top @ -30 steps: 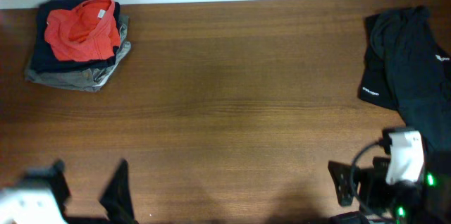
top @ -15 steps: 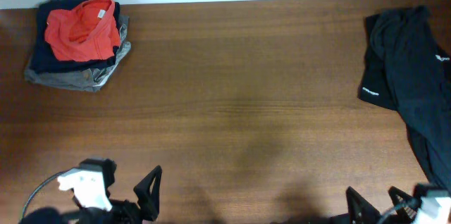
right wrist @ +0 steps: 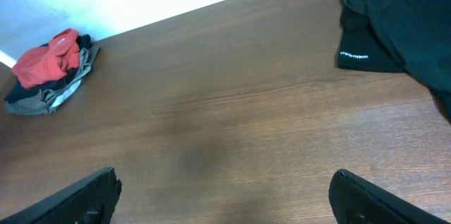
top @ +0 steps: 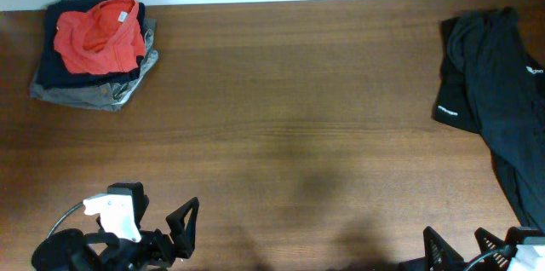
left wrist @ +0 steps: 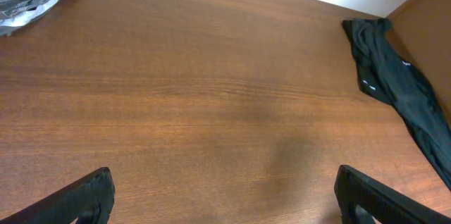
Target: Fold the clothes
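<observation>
Brown wooden table point(top: 289, 135). Black garment point(top: 490, 75), crumpled, right edge. Navy and grey folded pile point(top: 89, 90), upper left, with the orange-red T-shirt point(top: 95, 39) bunched on top. Left claw point(left wrist: 224, 182) and right claw point(right wrist: 224, 182), bottom edge, both spread wide, gripping nothing.

1 orange-red T-shirt point(top: 98, 37), 1 black garment point(top: 494, 92), 2 folded garments point(top: 89, 92) and 1 table point(top: 281, 118).

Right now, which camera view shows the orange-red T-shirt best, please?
Overhead: the T-shirt lies fully in view atop the folded pile, neck tag showing. The right wrist view shows it small and distant; the left wrist view, only a red sliver.
</observation>
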`<state>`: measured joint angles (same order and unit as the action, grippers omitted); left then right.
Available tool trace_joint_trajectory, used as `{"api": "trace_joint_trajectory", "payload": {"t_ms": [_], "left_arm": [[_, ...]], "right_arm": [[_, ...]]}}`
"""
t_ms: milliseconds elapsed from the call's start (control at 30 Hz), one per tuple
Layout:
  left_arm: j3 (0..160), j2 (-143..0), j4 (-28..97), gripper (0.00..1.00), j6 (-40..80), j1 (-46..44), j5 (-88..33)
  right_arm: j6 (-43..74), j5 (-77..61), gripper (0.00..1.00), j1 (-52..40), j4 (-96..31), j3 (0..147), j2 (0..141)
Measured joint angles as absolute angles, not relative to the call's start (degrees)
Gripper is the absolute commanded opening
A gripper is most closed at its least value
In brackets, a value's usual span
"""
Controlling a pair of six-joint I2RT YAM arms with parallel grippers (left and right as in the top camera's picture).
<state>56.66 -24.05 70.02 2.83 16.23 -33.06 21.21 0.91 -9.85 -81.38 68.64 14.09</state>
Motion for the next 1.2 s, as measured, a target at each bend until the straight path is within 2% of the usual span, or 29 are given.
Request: {"api": "trace_joint_trajectory", "payload": {"t_ms": [700, 867, 1033, 1200], "left_arm": [[56.66, -24.05, 70.02, 0.99, 2.83, 16.23, -33.06], [56.66, -24.05, 70.02, 1.0, 2.83, 16.23, -33.06], [56.66, -24.05, 69.97, 0.99, 2.83, 16.23, -33.06], [56.64, -24.03, 70.0, 0.99, 2.83, 16.23, -33.21]], "right_arm": [[21.23, 1.08, 0.99, -9.76, -81.38, 68.64, 14.09], [20.25, 1.54, 0.99, -5.65, -80.82, 68.23, 14.06], [17.21, 2.7, 0.99, -0.49, -72.99, 63.18, 12.58], [15.07, 3.31, 0.99, 1.87, -59.96, 50.96, 8.29]]}}
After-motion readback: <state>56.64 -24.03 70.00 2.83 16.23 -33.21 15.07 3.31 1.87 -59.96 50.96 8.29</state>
